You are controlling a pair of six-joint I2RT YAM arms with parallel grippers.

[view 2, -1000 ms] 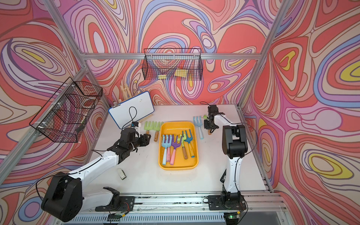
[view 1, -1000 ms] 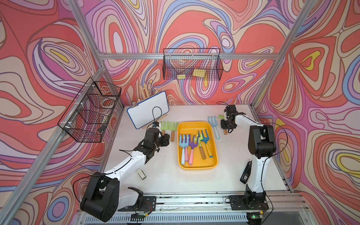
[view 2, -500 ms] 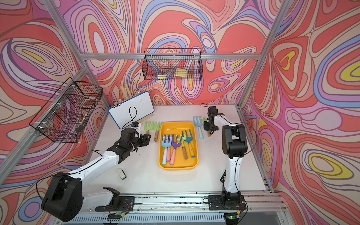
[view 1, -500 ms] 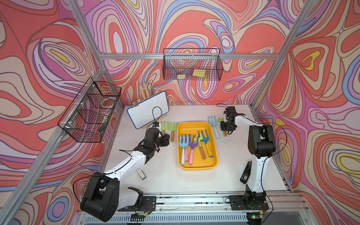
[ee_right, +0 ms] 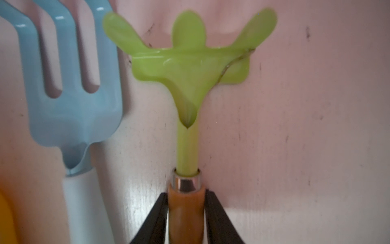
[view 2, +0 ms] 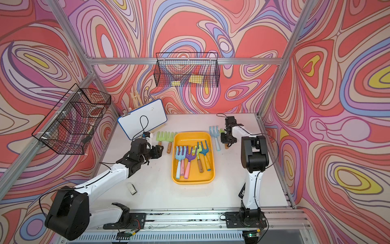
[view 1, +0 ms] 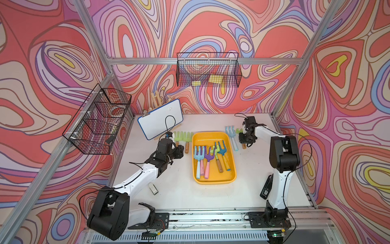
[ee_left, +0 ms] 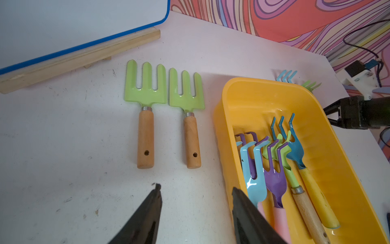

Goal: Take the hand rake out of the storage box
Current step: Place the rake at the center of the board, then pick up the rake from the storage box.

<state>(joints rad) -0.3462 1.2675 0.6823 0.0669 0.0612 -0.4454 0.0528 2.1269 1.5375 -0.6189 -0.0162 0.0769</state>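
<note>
Hand rake (ee_right: 186, 69) on tabletop (view 1: 253, 175) right of storage box (view 1: 213, 181); right gripper (ee_right: 186, 192) flanks handle, pinch unclear; left gripper (ee_left: 195, 187) spread. Next: release, retreat.

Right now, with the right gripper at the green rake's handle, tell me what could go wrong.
1. The right gripper closely flanks the green rake at its handle; lifting away too early could drag it into the light blue fork beside it.
2. In the storage box the purple rake overlaps its neighbours at the tines, so pulling one may snag another.
</note>
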